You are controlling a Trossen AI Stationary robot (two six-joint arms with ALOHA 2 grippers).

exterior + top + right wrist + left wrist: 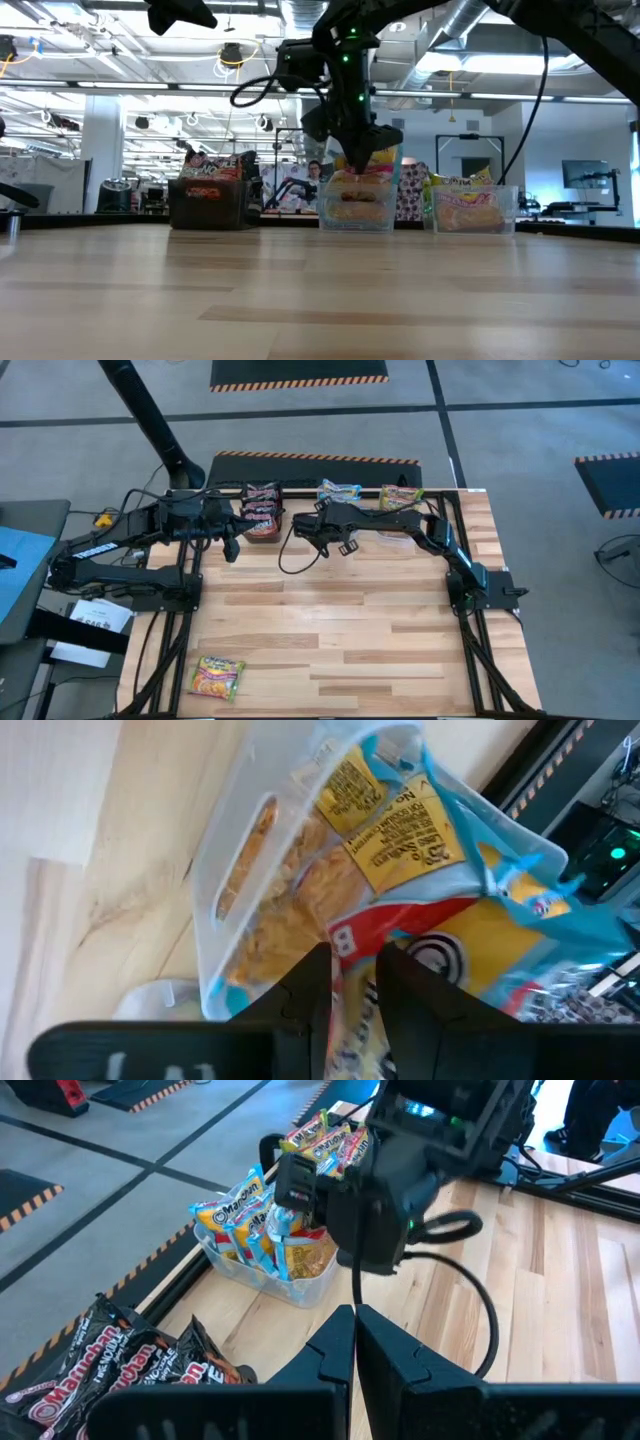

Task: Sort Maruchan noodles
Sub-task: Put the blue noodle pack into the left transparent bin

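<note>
At the table's far edge stand a black box [262, 525] of dark maroon Maruchan noodles [100, 1370], a clear tub [340, 491] of blue-edged packets and a clear tub [402, 498] of green/yellow-edged ones. My right gripper [353, 985] hangs over the blue tub [358, 215], pointing steeply down, its fingers apart by a narrow gap. A blue-edged packet [440, 960] stands in that tub, its top between the fingers. One green/yellow-edged packet [217, 677] lies flat near the table's near left corner. My left gripper [352, 1342] is shut and holds nothing, raised above the table's far left. My right gripper straddles the upper edge [352, 948] of the blue-edged packet from above, slanting down. The packet stands on end inside the tub among the others. I cannot tell whether the fingers [305, 990] touch it.
Black rails [470, 650] run along the table's left and right sides. A loose cable [295, 555] droops from the right arm over the table's far middle. Bare wood spreads across the middle and near right.
</note>
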